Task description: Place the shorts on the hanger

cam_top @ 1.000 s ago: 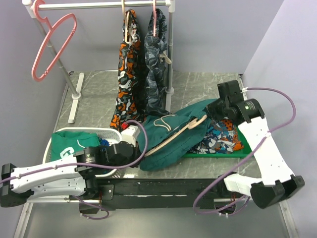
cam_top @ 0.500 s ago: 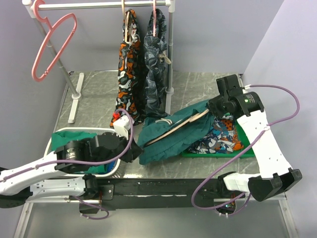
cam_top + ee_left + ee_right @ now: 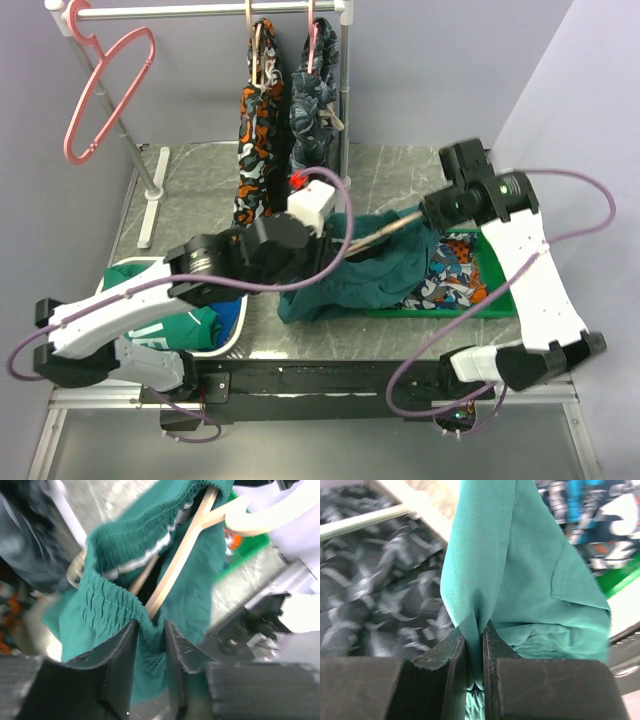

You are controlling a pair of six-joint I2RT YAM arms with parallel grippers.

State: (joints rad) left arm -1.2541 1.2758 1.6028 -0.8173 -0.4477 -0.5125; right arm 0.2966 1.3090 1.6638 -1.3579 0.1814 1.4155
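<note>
Slippage is what we are flagging: the shorts (image 3: 370, 280) are hanging bunched above the table (image 3: 200, 190), the hanger (image 3: 175, 565) is threading through their waistband, and the left gripper (image 3: 150, 630) is moving with its jaws parted around a waistband fold. The right gripper (image 3: 474, 635) is pinching teal cloth alone, jaws pressed together on it, so we are judging the hanger, seemingly ungripped, liable to slide out.

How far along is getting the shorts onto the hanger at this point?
Done: one arm of the hanger is already inside the waistband of the shorts. In hand: the right gripper pinches the fabric, and the left gripper straddles the waistband. Left: the waistband looks bunched, so it likely needs spreading along the hanger.
</note>
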